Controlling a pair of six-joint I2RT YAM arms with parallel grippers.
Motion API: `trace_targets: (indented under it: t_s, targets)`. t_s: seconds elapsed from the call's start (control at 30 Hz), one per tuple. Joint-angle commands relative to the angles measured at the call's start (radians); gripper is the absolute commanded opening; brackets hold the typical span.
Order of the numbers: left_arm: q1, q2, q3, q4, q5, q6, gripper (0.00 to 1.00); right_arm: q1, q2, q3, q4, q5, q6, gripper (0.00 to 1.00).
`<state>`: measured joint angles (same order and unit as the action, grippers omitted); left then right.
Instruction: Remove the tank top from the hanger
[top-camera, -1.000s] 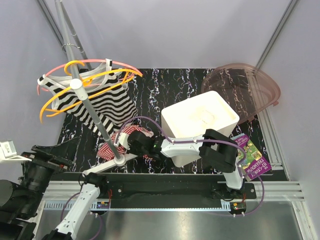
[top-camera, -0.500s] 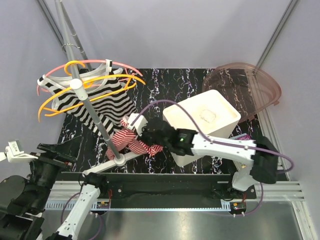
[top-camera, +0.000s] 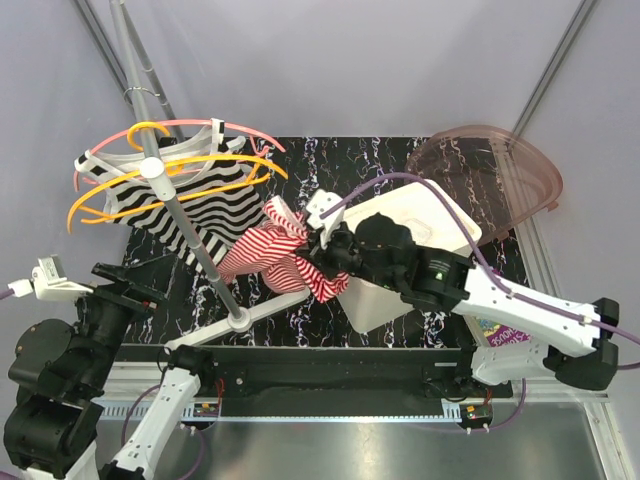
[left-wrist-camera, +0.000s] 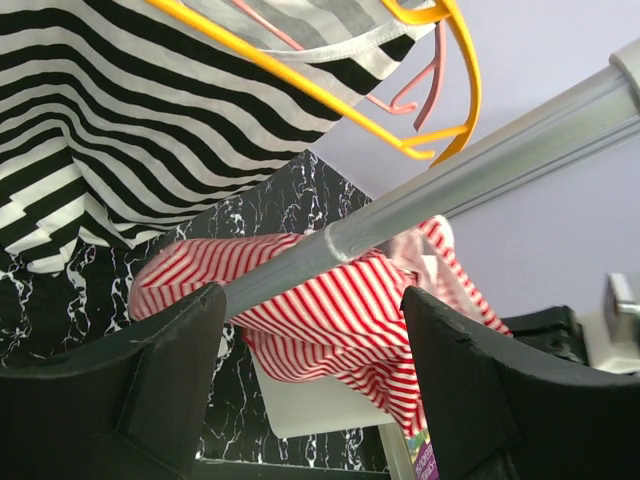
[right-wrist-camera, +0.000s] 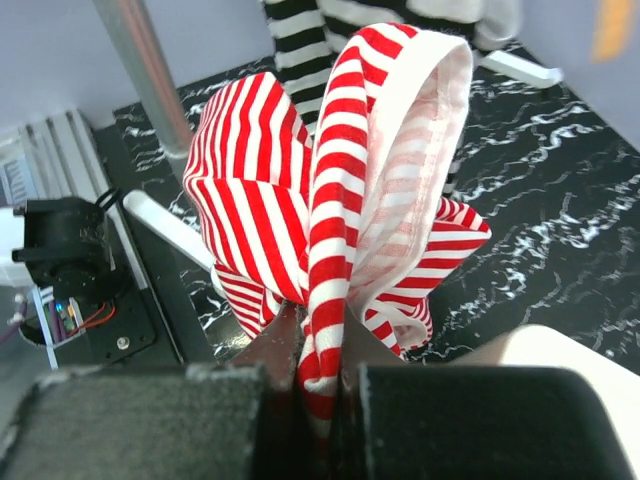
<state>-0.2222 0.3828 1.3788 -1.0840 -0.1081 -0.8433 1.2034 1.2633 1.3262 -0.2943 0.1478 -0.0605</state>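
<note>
A black-and-white striped tank top (top-camera: 205, 205) hangs on a pink hanger (top-camera: 215, 124) on the rack's slanted metal pole (top-camera: 185, 225). It also shows in the left wrist view (left-wrist-camera: 110, 130). My right gripper (top-camera: 326, 256) is shut on a red-and-white striped garment (top-camera: 270, 255) and holds it bunched above the table beside the pole; the right wrist view shows the cloth (right-wrist-camera: 270, 190) pinched between the jaws (right-wrist-camera: 320, 395). My left gripper (left-wrist-camera: 310, 400) is open and empty, raised at the left (top-camera: 125, 290), looking up at the pole (left-wrist-camera: 450, 190).
A white bin (top-camera: 420, 225) stands on the black marbled mat (top-camera: 330, 170) under my right arm. A translucent pink-brown cover (top-camera: 500, 170) sits at the back right. A purple book (top-camera: 497, 337) lies at the front right. The rack's white foot (top-camera: 270, 310) crosses the mat.
My right gripper has lifted the red-and-white garment off the mat and carried it up and towards the back right. My left arm has shifted slightly right.
</note>
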Motion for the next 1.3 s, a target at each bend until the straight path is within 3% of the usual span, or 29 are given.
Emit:
trace_targets:
  t_s: [0.0, 0.13, 0.27, 0.4, 0.57, 0.77, 0.97, 1.1, 1.13, 1.17, 1.23, 1.27]
  targets:
    - [-0.005, 0.042, -0.015, 0.09, 0.016, 0.016, 0.75, -0.001, -0.079, 0.082, -0.028, 0.117, 0.048, 0.0]
    - [-0.003, 0.054, -0.02, 0.101, 0.019, 0.013, 0.74, -0.004, -0.108, 0.122, -0.063, 0.295, 0.033, 0.0]
    - [-0.005, 0.062, -0.021, 0.102, 0.022, 0.009, 0.75, -0.099, -0.114, 0.186, -0.107, 0.335, 0.028, 0.0]
    - [-0.003, 0.056, -0.037, 0.101, 0.031, -0.005, 0.74, -0.357, -0.113, 0.261, -0.114, 0.227, 0.054, 0.0]
    - [-0.005, 0.038, -0.076, 0.102, 0.051, -0.046, 0.73, -0.571, -0.026, 0.427, -0.115, 0.214, 0.036, 0.0]
    - [-0.003, 0.054, -0.066, 0.099, 0.071, -0.05, 0.73, -0.915, 0.137, 0.557, -0.095, 0.148, 0.211, 0.0]
    - [-0.003, 0.054, -0.038, 0.082, 0.059, -0.025, 0.73, -1.108, 0.266, 0.544, -0.072, 0.272, 0.281, 0.0]
    - [-0.003, 0.068, 0.034, 0.056, 0.035, 0.033, 0.73, -1.225, 0.318, 0.426, -0.054, 0.251, 0.338, 0.0]
    - [-0.005, 0.074, 0.049, 0.052, 0.028, 0.044, 0.73, -1.24, 0.327, 0.377, -0.054, 0.253, 0.346, 0.02]
    - [-0.003, 0.083, 0.063, 0.047, 0.027, 0.061, 0.73, -1.254, 0.343, 0.355, -0.054, 0.251, 0.353, 0.1]
    - [-0.003, 0.094, 0.089, 0.035, 0.028, 0.076, 0.73, -1.292, 0.366, 0.32, -0.078, 0.225, 0.347, 0.36]
    - [-0.003, 0.102, 0.095, 0.032, 0.028, 0.085, 0.73, -1.3, 0.383, 0.317, -0.095, 0.226, 0.343, 0.56]
